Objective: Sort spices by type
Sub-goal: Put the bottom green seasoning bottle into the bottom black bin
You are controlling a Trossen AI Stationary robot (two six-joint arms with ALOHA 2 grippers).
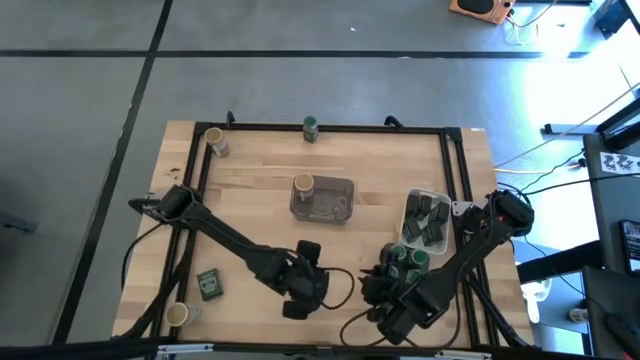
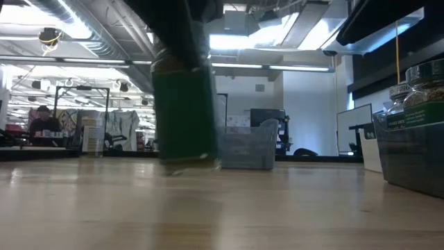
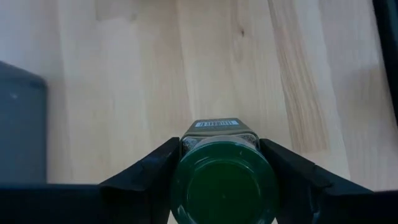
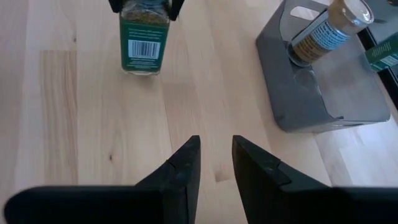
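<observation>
My left gripper (image 1: 305,280) is near the middle of the table's near half, shut on a green-lidded spice jar (image 4: 144,37) with a green label, which also shows in the low view (image 2: 184,104). My right gripper (image 4: 216,146) hangs to its right in front of a dark tray (image 1: 405,262) of green-lidded jars, fingers a narrow gap apart and empty. A tan-lidded jar (image 1: 303,185) stands in a grey tray (image 1: 335,205). Dark tins fill a white tray (image 1: 425,220). My left gripper pinches the jar between its two fingers, one on each side of the green lid and neck (image 3: 181,163). The fingers come from above, slanting down. The jar hangs roughly upright below them, its base (image 2: 184,165) close over the wood; whether it touches the wood, I cannot tell.
Loose on the table are a green-lidded jar (image 1: 310,127) at the far edge, tan-lidded jars at the far left (image 1: 215,140) and near left (image 1: 178,315), and a green tin (image 1: 209,285). A black frame (image 1: 330,128) borders the wooden top.
</observation>
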